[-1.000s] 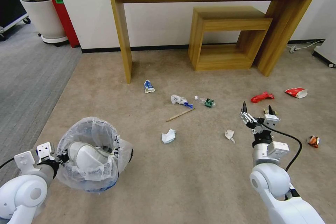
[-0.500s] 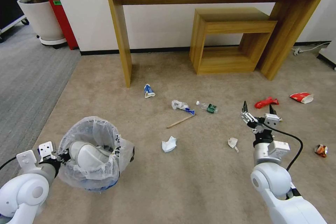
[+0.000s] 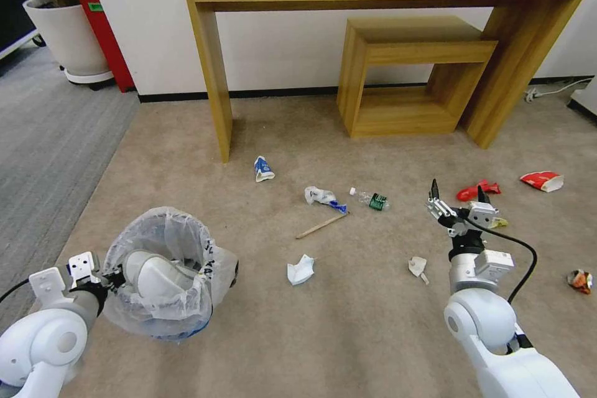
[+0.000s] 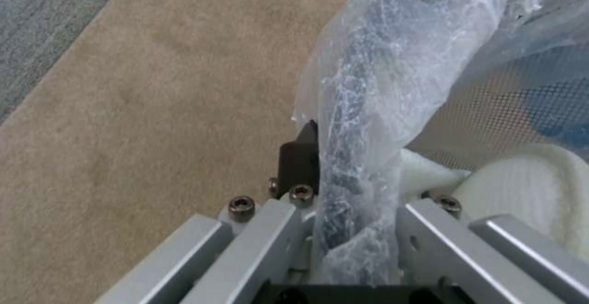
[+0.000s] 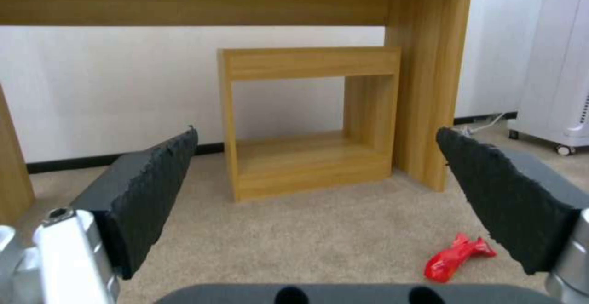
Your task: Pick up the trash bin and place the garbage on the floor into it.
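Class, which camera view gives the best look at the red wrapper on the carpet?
The right wrist view: the red wrapper lies large and unobstructed on the carpet. The head view shows it smaller, just beyond the open right gripper. The left wrist view faces the trash bin.

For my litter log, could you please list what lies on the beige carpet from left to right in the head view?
Bin → blue-white cup → white paper → stick → bottle → small paper scrap → red wrapper → red-white wrapper → crushed can.
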